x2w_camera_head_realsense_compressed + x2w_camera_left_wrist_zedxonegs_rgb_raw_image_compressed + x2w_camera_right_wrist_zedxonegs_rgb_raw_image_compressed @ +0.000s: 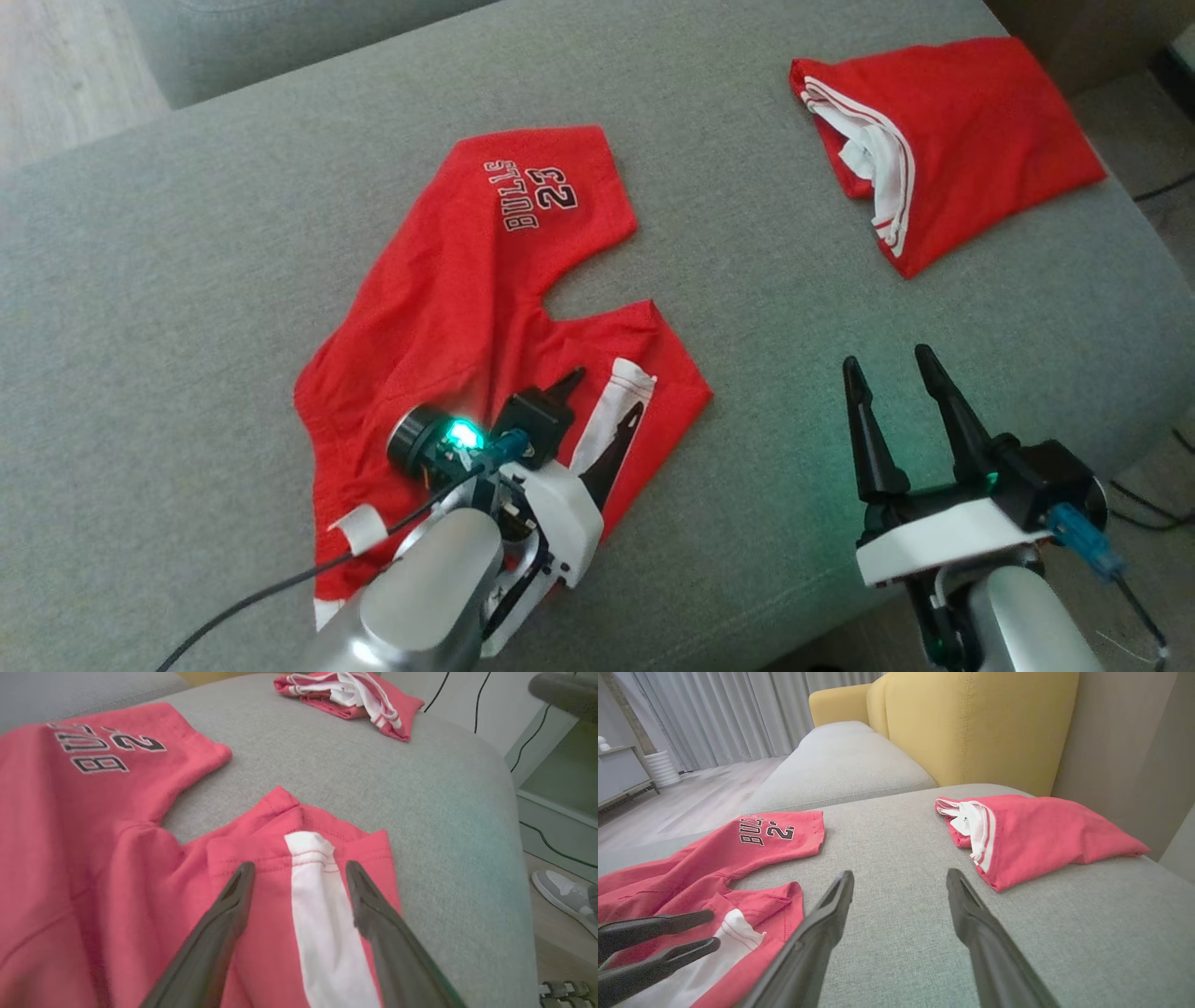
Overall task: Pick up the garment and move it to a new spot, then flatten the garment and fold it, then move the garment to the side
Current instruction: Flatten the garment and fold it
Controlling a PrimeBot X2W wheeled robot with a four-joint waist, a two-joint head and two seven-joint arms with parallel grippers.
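1. Surface: grey fabric sofa seat (766, 280), a broad cushion whose right edge rounds off.
2. Room: a second grey seat (840, 760) adjoins it at the far side, beside a yellow backrest (971, 723). Beyond are a pale wood floor (691, 802), grey curtains (728, 714), a white ribbed pot (663, 767) and a low grey cabinet (616, 774).
3. Task item: red shorts (448, 308), spread loosely and creased on the left half of the seat. One leg, printed "BULLS 23" (537, 191), points away from the robot. The other leg has a white side stripe (322, 914) and lies nearer the robot. A white stripe (359, 527) shows at the near edge.
4. Other item: a folded red garment (971, 140) with white trim lies at the far right corner, well apart from the shorts, with bare cushion between.
5. Left end effector (605, 399): released, holding nothing. It is over the striped leg hem with one finger on each side of the stripe. Contact with the cloth cannot be told.
6. Right end effector (887, 355): released and empty, above bare cushion to the right of the shorts.
7. Surroundings: black cables (537, 732) run beside the seat's right end. A grey and white shoe (560, 896) is on the floor there.
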